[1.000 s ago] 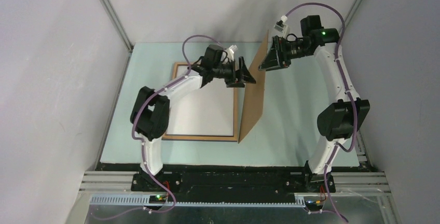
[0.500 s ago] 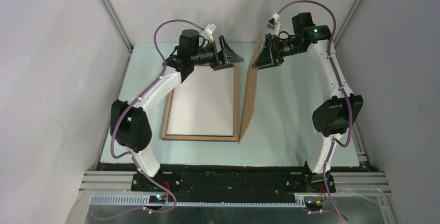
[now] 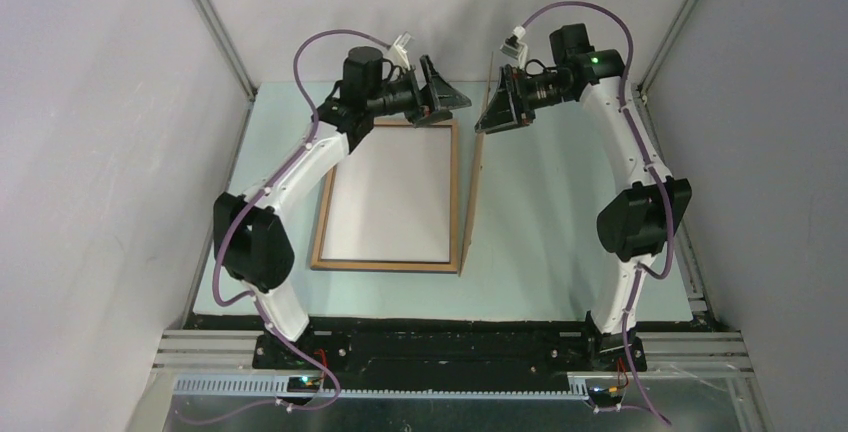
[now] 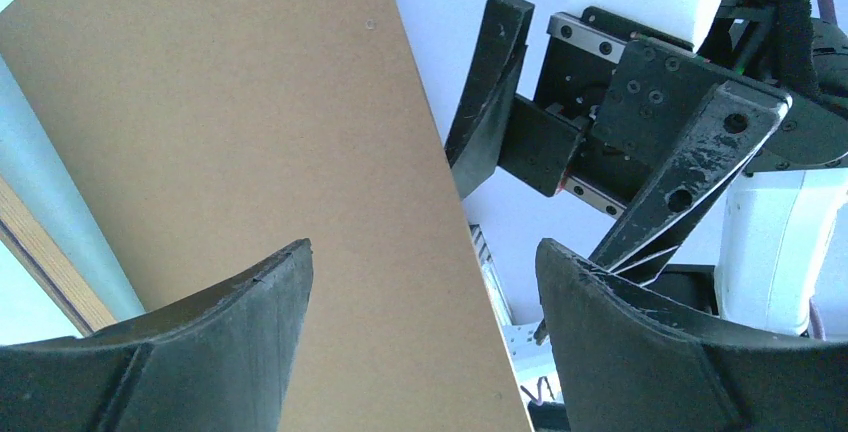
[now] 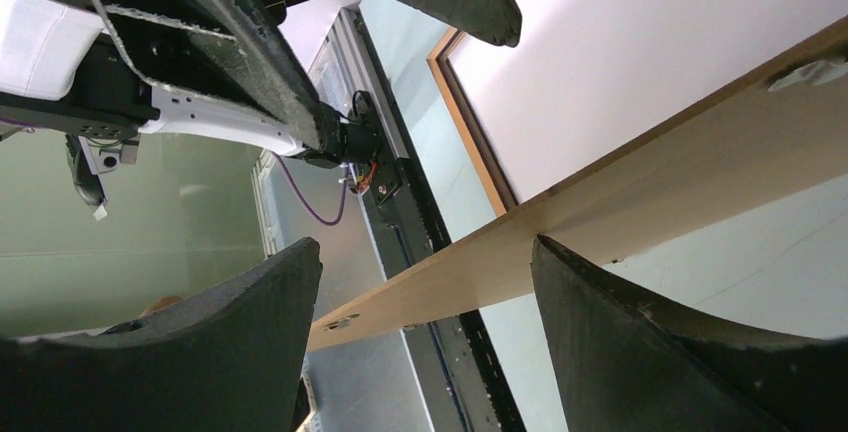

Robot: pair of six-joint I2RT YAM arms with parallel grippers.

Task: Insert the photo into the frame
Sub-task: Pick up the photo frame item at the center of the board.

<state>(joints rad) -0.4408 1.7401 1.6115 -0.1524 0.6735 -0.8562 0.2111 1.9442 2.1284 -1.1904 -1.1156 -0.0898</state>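
The frame [image 3: 458, 202] lies flat on the table, its light wood border showing. Inside it lies the photo [image 3: 385, 197], plain white side up, with the picture side hidden. A brown backing board [image 3: 472, 202] stands almost on edge along the frame's right side. My left gripper [image 3: 448, 102] hangs open above the frame's far right corner, facing the board [image 4: 250, 132], with nothing between its fingers. My right gripper [image 3: 492, 110] is open at the board's far top end. In the right wrist view the board [image 5: 650, 182] crosses behind the open right gripper [image 5: 428, 247].
The pale green mat [image 3: 560, 232] reaches right of the board. Grey walls stand close on both sides and behind. The arms' black base rail [image 3: 450, 347] runs along the near edge. The two grippers face each other closely across the board.
My left arm has risen and moved slightly back near the frame's far edge. My right gripper has shifted left, and the board now stands more upright.
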